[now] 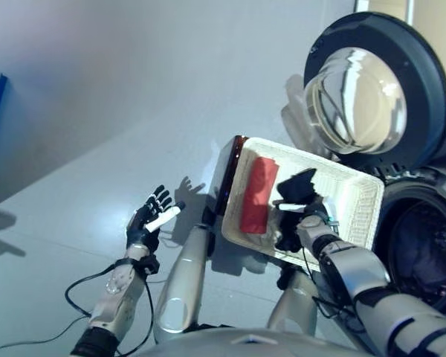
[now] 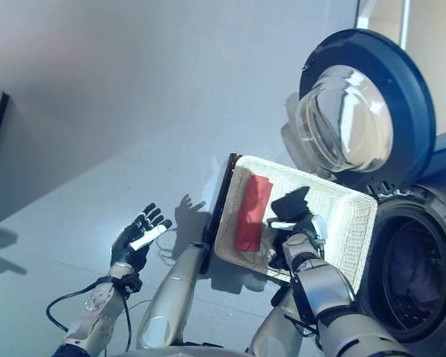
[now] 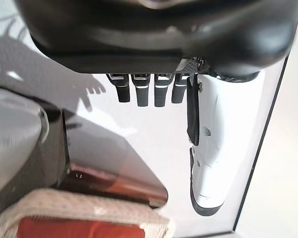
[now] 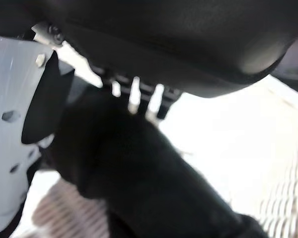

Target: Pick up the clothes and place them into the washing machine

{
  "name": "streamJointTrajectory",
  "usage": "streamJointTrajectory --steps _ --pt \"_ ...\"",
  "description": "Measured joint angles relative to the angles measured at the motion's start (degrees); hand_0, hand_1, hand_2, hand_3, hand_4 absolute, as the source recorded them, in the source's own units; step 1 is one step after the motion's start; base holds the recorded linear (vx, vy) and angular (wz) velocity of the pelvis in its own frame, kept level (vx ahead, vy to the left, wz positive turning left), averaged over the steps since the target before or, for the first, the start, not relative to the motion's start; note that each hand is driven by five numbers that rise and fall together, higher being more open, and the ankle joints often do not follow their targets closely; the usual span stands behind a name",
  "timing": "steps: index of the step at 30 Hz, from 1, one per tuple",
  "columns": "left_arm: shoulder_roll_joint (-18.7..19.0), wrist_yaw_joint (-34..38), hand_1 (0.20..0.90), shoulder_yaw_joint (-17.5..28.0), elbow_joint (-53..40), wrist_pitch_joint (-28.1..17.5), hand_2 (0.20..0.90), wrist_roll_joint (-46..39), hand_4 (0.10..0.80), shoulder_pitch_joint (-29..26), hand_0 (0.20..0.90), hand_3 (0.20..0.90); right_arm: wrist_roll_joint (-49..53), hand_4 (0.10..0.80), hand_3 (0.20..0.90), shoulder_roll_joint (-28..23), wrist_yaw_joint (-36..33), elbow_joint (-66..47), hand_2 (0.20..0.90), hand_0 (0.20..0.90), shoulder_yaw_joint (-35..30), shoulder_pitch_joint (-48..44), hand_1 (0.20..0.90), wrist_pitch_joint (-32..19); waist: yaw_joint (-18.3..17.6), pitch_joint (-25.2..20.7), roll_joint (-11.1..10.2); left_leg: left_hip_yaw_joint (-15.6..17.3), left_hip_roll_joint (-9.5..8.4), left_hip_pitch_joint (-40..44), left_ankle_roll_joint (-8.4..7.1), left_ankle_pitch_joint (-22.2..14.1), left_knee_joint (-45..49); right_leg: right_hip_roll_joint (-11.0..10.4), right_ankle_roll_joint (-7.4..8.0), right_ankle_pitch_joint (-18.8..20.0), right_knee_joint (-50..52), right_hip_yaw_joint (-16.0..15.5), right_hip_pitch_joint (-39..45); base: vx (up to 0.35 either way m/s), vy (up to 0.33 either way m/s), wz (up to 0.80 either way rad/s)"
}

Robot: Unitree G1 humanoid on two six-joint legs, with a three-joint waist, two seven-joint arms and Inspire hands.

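Observation:
A white woven basket (image 1: 357, 204) sits on a dark stand, in front of the washing machine's round opening (image 1: 424, 253). A folded red cloth (image 1: 258, 195) lies along the basket's left half. Beside it a black cloth (image 1: 299, 186) bunches up in the middle of the basket. My right hand (image 1: 306, 223) is in the basket with its fingers and white-covered thumb (image 4: 15, 124) spread on the black cloth (image 4: 139, 173). My left hand (image 1: 150, 217) hovers over the floor left of the basket, fingers (image 3: 144, 91) straight, holding nothing.
The washer's round door (image 1: 372, 93) with its glass bowl stands swung open above and behind the basket. Something dark shows inside the drum. The stand's dark brown edge (image 1: 224, 175) juts out on the basket's left side. Grey floor (image 1: 97, 111) spreads to the left.

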Motion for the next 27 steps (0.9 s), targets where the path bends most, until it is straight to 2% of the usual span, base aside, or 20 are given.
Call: streamJointTrajectory --steps 6,10,17,23,27 --pt "0.35 0.15 0.900 -0.06 -0.30 0.11 0.900 0.17 0.800 -0.11 0.900 0.900 -0.04 0.300 0.200 -1.43 -0.50 0.22 0.200 0.200 -0.48 0.61 0.200 0.11 0.36 0.31 0.79 0.39 -0.11 -0.72 0.38 -1.03 2.25 -0.56 -0.98 -1.28 3.01 1.47 -1.70 -0.002 0.026 -0.03" --pt "0.41 0.20 0.900 -0.55 -0.99 0.11 0.900 0.17 0.800 0.00 0.900 0.900 -0.12 0.300 0.200 -0.82 -0.25 0.33 0.200 0.200 -0.50 0.65 0.200 0.15 0.33 0.19 1.24 0.58 -0.03 -2.86 0.29 -1.50 4.26 -1.03 -0.35 -2.29 5.75 2.80 -4.71 -0.005 0.010 -0.02" --pt "0.55 -0.36 0.900 -1.13 -3.16 0.11 0.900 0.17 0.800 1.56 0.900 0.900 -0.78 0.300 0.200 -2.06 0.36 0.45 0.200 0.200 -2.86 0.79 0.200 0.53 1.16 -0.35 2.25 1.85 -0.10 -4.07 0.27 -1.89 5.08 -1.44 -0.31 -2.39 7.01 4.89 -7.37 -0.018 0.022 -0.06" --pt "0.60 -0.37 0.900 -1.76 -2.98 0.00 0.900 0.18 0.800 2.05 0.900 0.900 -0.49 0.300 0.200 -3.27 0.40 0.04 0.200 0.200 -6.25 1.47 0.200 -0.04 0.64 -0.81 2.87 2.42 -0.06 -4.23 0.95 -1.71 5.24 -1.49 -0.30 -2.33 6.94 5.51 -7.80 -0.001 0.002 -0.01" --pt "0.58 -0.36 0.900 -2.22 -2.64 -0.01 0.900 0.17 0.800 2.17 0.900 0.900 2.85 0.300 0.200 -3.54 0.18 -0.94 0.200 0.200 -8.38 2.43 0.200 -0.49 -0.48 -1.45 3.12 2.93 0.14 -3.90 1.03 -1.70 4.73 -1.37 0.90 -1.60 5.79 5.70 -7.65 0.017 -0.017 -0.06"
